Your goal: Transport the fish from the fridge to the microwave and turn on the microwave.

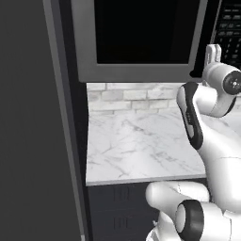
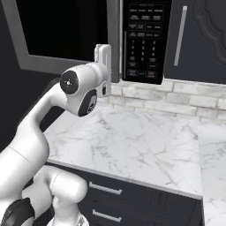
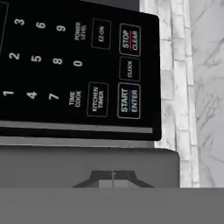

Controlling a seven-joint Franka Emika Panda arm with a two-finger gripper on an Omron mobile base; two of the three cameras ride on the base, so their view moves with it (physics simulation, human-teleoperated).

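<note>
At the far left stands the tall grey fridge (image 1: 33, 117), its side wall flat to us and its dark door edge running down beside the worktop (image 1: 141, 141), so nothing of its shelves can be seen from here. Next to it the microwave (image 1: 141, 37) hangs above the marble, its black glass door still slightly ajar on a machine about to be started; I cannot see through the glass, so whether the fish lies on the turntable is a guess, though a nearly closed door and an arm at the buttons suggest it does. Further right the white arm reaches up from the base with its claw (image 2: 103, 55) clenched tight on nothing, fingers pressed together into one blunt tip, which I take to be the point: a single narrow end pokes one key cleanly where spread fingers might catch two. It stands just in front of the lower left corner of the keypad (image 2: 143, 42), close to the seam between door and panel. From the hand's own camera the START/ENTER button (image 3: 129, 100) sits just above the fingertips, with STOP/CLEAR (image 3: 130, 40) near it, so a careless push could land on the wrong key.
</note>
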